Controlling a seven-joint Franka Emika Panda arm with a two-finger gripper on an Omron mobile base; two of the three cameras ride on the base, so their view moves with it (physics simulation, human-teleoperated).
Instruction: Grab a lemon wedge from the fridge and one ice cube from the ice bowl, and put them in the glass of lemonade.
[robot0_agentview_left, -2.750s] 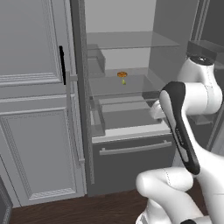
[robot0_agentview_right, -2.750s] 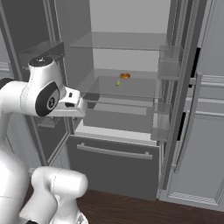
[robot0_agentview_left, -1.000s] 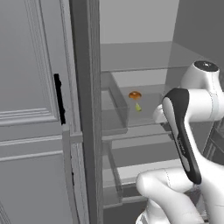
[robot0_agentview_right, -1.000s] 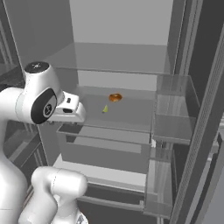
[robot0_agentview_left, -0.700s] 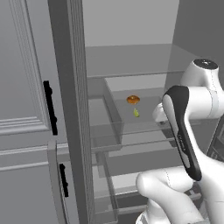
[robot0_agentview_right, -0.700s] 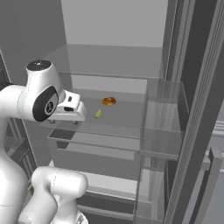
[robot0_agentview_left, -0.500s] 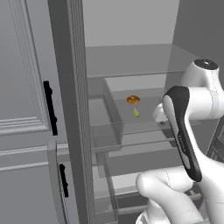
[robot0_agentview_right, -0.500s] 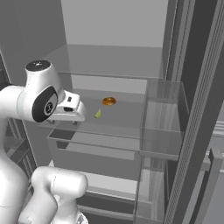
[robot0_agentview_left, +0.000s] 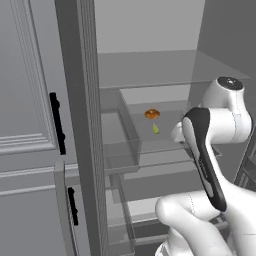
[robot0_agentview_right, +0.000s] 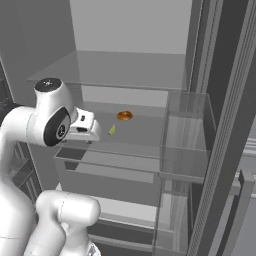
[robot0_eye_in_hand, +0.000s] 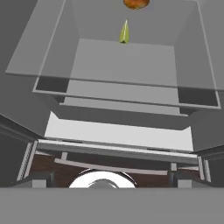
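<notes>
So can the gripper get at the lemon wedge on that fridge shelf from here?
Probably yes: the fridge stands open, the lemon wedge lies on the glass shelf with only an orange item behind it.

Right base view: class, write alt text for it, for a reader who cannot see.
A small yellow-green lemon wedge lies on a glass shelf inside the open fridge, just in front of an orange-brown item. The robot's white arm rises at the left, beside that shelf.
</notes>
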